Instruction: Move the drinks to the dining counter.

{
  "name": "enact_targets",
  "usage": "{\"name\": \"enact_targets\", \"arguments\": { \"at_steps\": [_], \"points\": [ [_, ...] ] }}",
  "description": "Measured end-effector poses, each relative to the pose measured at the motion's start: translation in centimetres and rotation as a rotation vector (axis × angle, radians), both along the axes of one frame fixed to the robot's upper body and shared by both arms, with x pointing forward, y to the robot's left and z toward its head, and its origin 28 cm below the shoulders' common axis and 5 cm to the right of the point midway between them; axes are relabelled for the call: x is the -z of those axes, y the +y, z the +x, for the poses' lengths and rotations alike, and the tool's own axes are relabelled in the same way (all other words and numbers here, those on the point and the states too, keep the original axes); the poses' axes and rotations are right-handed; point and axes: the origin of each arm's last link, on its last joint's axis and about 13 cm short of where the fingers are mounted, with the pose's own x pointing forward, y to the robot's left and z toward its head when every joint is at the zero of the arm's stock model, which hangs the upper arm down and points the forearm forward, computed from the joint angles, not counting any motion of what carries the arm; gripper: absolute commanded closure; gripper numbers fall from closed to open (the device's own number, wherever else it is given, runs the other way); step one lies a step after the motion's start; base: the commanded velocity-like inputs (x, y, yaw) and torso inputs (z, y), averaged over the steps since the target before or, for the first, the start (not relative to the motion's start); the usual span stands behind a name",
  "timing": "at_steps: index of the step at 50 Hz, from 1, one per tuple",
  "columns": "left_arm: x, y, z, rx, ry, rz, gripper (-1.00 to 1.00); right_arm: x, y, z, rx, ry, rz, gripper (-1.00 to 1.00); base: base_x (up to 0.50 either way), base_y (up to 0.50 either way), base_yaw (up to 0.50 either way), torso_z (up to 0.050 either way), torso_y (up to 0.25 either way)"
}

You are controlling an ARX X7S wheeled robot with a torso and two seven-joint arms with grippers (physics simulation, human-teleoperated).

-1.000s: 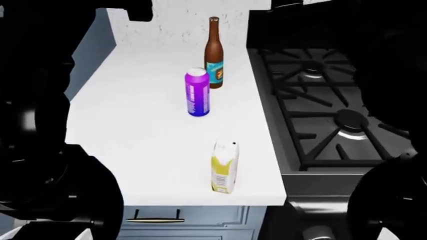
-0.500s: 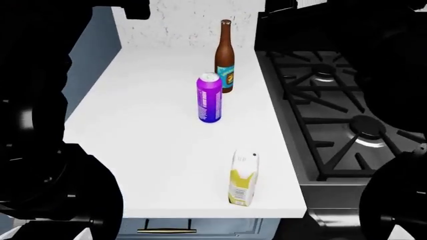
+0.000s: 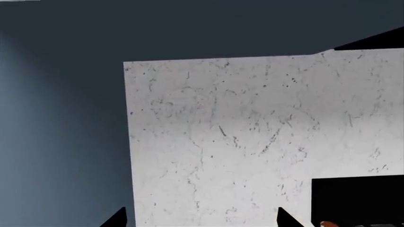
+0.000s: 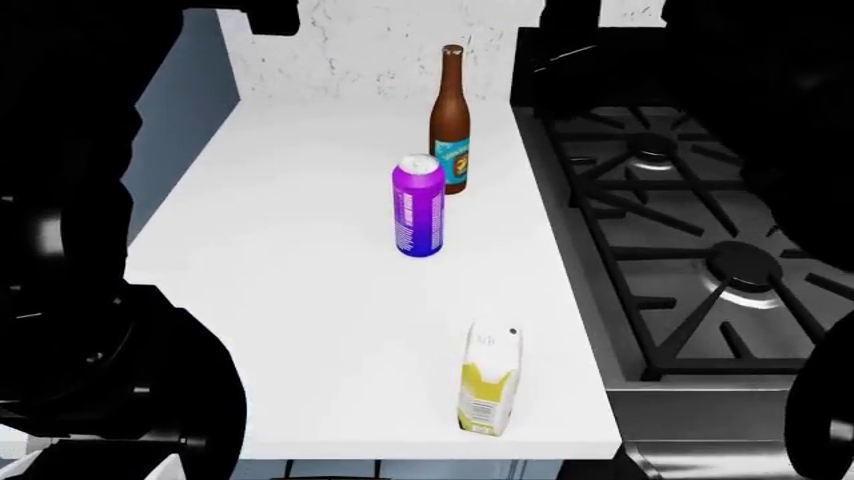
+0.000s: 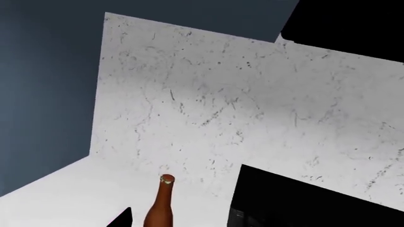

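Head view: three drinks upright on the white table (image 4: 267, 260) beside the black gas stove (image 4: 694, 240). One brown bottle (image 4: 451, 125) near the far edge by the speckled wall (image 4: 387, 45); one purple can (image 4: 418, 208) just in front of it, apart; one juice carton (image 4: 489, 380) near the front edge, toward the stove-side corner.

Left wrist view: mostly speckled wall and blue-grey cabinet panels. Left pincer (image 3: 200, 218): two dark tips apart, spread.

Right wrist view: one bottle neck visible. Right pincer: only one dark tip in sight, cannot tell.
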Motion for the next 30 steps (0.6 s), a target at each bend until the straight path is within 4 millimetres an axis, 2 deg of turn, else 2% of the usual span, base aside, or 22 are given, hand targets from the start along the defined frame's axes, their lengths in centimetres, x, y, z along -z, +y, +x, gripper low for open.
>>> {"name": "enact_targets", "arguments": {
  "at_steps": [7, 16, 30],
  "points": [
    [0.0, 0.0, 0.0, 0.0, -0.001, 0.0, -1.0, 0.0, -0.7, -1.2, -0.095, 0.039, 0.025, -1.0, 0.0, 0.0, 0.0, 0.0, 0.0],
    [0.0, 0.0, 0.0, 0.001, -0.001, 0.001, -1.0, 0.0, -2.0, -3.8, -0.222, 0.059, 0.04, -1.0, 0.0, 0.0, 0.0, 0.0, 0.0],
    [0.0, 0.0, 0.0, 0.002, 0.0, 0.002, -1.0, 2.0, -2.6, -7.5, -0.423, 0.147, -0.079, -1.0, 0.0, 0.0, 0.0, 0.0, 0.0]
  ]
}}
